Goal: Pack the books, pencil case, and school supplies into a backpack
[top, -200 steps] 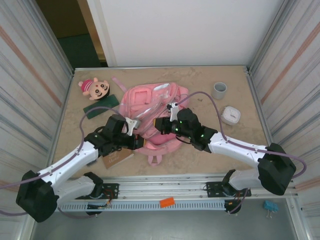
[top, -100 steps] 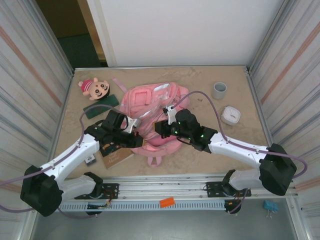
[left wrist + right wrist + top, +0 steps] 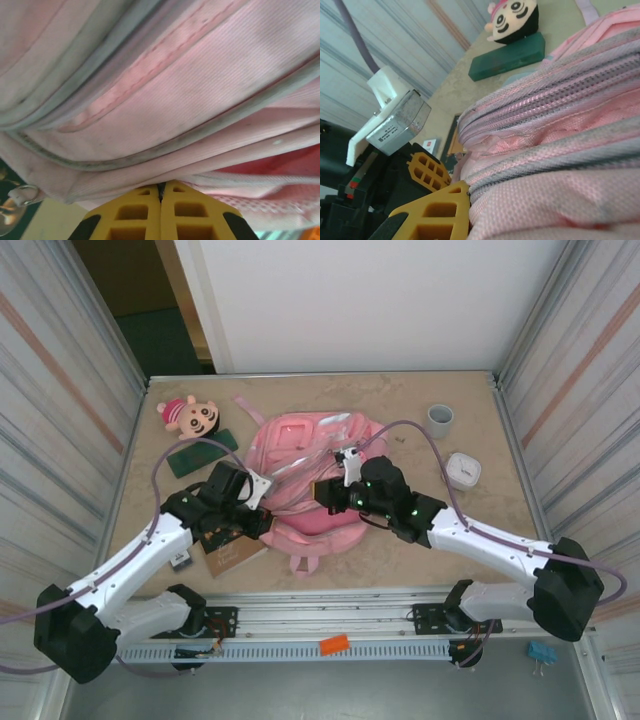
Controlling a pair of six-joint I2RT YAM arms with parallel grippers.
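This backpack [image 3: 300, 445] is soft and floppy, so grab the zip trim [image 3: 150, 157]; left hand [image 3: 161, 187] is pinched together mid-frame, right hand [image 3: 322, 490] clamps the backpack.

We see bright, even light from above; shadows around the backpack [image 3: 300, 445] are soft. Close to it, our wrist views blur, and walls beyond it bow outward.

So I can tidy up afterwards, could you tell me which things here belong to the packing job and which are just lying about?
Job: pink backpack, brown book, green pencil case, small black-and-white card.
Lying about: plush doll, grey cup, white square item.
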